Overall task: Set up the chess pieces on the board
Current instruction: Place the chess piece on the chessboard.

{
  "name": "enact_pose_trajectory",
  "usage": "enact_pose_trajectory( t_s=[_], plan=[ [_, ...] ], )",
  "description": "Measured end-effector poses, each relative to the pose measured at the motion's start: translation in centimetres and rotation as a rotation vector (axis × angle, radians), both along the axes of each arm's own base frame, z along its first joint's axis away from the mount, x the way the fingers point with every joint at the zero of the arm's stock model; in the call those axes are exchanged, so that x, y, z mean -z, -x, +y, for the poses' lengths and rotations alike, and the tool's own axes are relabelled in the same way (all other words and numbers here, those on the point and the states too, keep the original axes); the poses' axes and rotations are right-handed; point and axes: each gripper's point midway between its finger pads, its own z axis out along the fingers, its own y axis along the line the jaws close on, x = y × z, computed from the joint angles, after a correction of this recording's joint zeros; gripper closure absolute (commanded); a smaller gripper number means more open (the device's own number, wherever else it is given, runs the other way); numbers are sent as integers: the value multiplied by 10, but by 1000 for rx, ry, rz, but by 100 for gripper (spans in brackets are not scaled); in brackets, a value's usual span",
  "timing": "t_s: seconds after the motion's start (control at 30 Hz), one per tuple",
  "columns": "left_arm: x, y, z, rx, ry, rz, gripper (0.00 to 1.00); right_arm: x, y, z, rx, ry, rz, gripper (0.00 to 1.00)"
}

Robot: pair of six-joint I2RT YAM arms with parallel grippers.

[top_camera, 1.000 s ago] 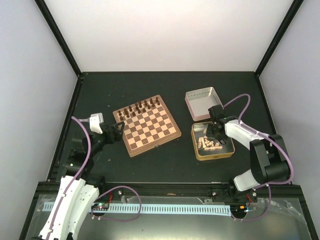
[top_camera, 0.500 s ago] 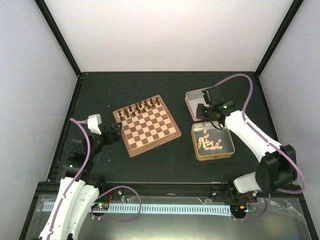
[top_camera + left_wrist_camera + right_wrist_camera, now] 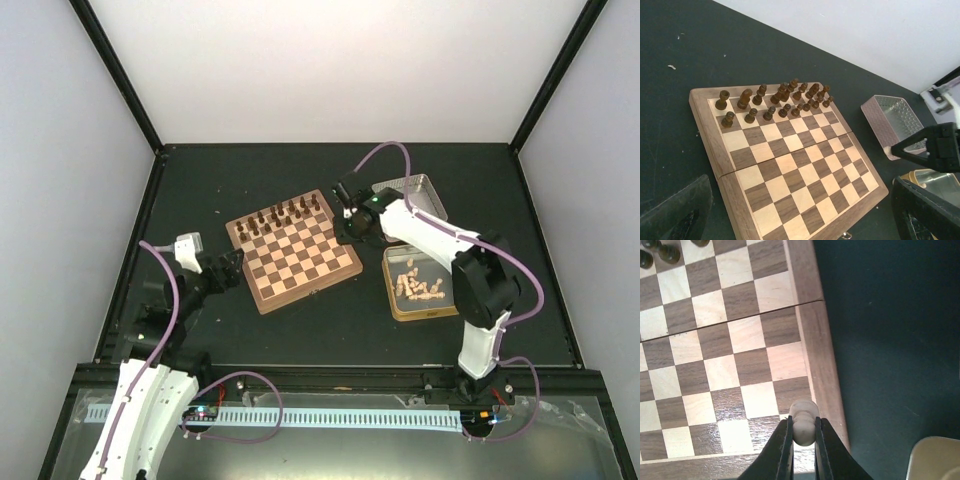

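left gripper (image 3: 230,265) released, parked off the board's (image 3: 300,262) near-left corner, clear of the work. spare pale pieces (image 3: 418,287) wait in the gold tin (image 3: 455,280) right of the board. right gripper (image 3: 802,432) clenched on one pale piece (image 3: 804,415), held upright over the board's right edge for placing; dark pieces (image 3: 280,215) fill its far rows

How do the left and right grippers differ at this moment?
The left gripper has its fingers wide open and empty; the right gripper has its fingers shut on a pale chess piece. The left gripper sits off the left edge of the board; the right gripper is over its right edge. Both face the board.
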Motion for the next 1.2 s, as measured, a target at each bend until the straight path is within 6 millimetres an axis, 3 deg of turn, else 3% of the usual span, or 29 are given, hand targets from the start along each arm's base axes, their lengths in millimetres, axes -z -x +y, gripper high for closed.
enact_pose_trajectory(
  t_s=[0.27,0.53,0.73,1.03,1.2],
  plan=[
    [0,0,0,2,1,-2,1,28,9,16,-62,61,70,95],
    [0,0,-1,3,1,-2,1,53,15,18,-92,118,126,94],
    [0,0,-1,3,1,-2,1,61,12,19,-92,134,134,92],
    [0,0,0,3,1,-2,1,64,10,22,-98,138,138,66],
    [0,0,-1,3,1,-2,1,62,11,21,-86,136,142,58]
  ],
)
